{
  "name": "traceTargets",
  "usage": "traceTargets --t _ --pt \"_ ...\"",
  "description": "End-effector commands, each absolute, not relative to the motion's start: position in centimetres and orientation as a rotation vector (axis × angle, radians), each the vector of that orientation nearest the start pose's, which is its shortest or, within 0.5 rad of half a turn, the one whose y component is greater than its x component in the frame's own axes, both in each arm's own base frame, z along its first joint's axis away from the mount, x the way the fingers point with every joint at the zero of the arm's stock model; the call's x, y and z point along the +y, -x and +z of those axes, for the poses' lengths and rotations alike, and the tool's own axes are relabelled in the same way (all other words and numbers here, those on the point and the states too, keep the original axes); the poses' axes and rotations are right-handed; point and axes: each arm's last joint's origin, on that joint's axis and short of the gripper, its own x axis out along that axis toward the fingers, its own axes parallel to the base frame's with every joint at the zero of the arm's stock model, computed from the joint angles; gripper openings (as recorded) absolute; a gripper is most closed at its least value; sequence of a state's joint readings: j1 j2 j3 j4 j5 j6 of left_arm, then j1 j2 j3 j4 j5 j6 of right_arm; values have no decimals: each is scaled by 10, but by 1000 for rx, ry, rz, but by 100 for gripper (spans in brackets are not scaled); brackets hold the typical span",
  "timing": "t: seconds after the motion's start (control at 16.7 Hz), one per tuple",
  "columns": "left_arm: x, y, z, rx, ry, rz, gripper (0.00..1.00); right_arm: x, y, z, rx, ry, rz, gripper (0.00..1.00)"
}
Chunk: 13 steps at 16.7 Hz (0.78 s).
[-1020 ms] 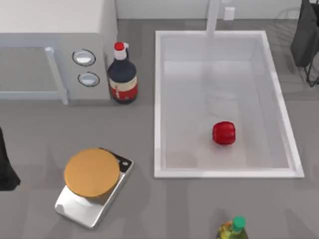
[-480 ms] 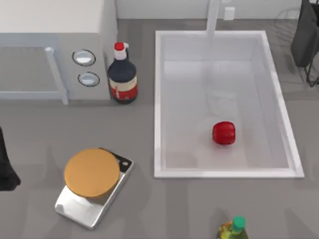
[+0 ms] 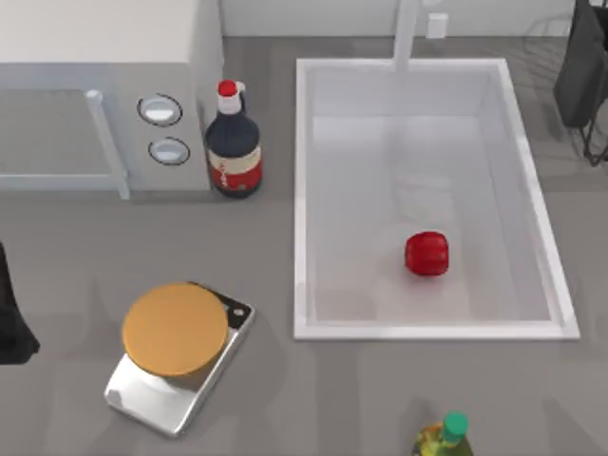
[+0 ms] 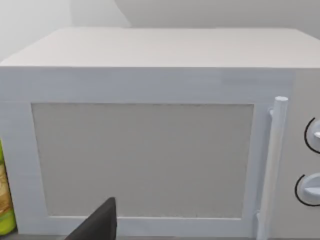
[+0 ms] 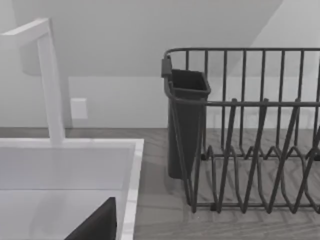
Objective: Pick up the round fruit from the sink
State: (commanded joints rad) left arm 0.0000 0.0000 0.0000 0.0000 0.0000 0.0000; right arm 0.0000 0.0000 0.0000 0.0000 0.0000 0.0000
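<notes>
The round fruit (image 3: 427, 254) lies on the floor of the sink (image 3: 302, 190), toward the basin's near side, apart from every wall. Nothing rests on it or beside it, and the space above it is open. The white faucet post (image 3: 407, 33) rises at the sink's far rim, well away from the fruit.

On the bench (image 3: 285, 399) to the left of the sink stands a dark bottle (image 3: 233, 142) with a small red cap, just beside the white microwave (image 3: 95, 85). Nearer the front left sits a silver scale (image 3: 176, 366) carrying a round orange disc (image 3: 176, 328). A green-capped bottle (image 3: 446, 437) stands at the front edge, below the sink. A dark wire dish rack (image 5: 245, 135) with a dark cup sits right of the sink.

The left arm (image 3: 11, 313) is parked at the left edge of the top view, the right arm (image 3: 584, 66) out of that view. Whether either gripper is open or closed cannot be told.

Compared with the earlier frames, nothing has shifted: fruit, bottles, scale and the left arm sit where they were.
</notes>
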Motion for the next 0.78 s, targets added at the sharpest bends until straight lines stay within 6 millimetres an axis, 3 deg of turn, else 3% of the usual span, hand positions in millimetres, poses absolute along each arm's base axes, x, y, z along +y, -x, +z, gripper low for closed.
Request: traceTargets --t 0.3,0.54,0.78 --pt "-1 -106 160 0 0 0 100 1 -108 175 65 -16 16 100" --pt "-1 -106 160 0 0 0 100 6 -120 211 225 -51 52 100" --pt "-1 -106 160 0 0 0 100 18 -156 254 452 -90 89 100"
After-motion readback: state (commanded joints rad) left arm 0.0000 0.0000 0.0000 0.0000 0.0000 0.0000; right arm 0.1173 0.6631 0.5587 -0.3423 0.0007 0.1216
